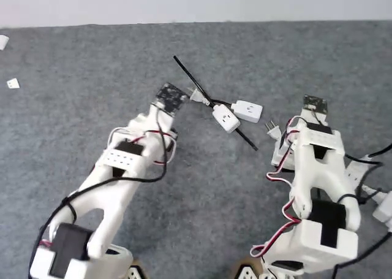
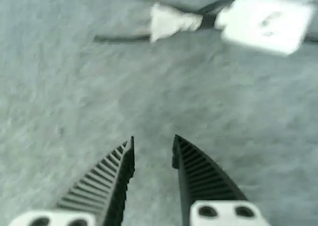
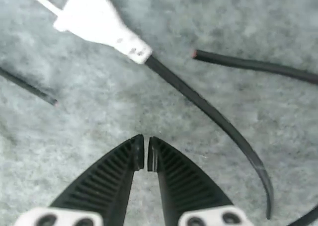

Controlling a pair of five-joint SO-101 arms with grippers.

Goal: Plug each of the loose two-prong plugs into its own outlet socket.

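Note:
On the grey carpet a white two-prong plug (image 1: 196, 96) lies with its black cable running away to the right. Beside it sit two white outlet sockets (image 1: 225, 118) (image 1: 248, 110), lying over a black cable. My left gripper (image 2: 153, 144) is open and empty just short of this plug (image 2: 171, 22), with a socket (image 2: 268, 20) beyond. A second white plug (image 1: 272, 129) lies in front of the right arm (image 1: 312, 138). My right gripper (image 3: 145, 146) is shut on nothing, a little short of that plug (image 3: 97, 20) and its black cable (image 3: 208, 112).
Loose black cable ends (image 3: 248, 64) (image 3: 27, 87) lie on the carpet near the right gripper. Small white scraps (image 1: 12, 83) sit at the far left. White parts and wires (image 1: 373, 187) crowd the right edge. A pale wall bounds the back.

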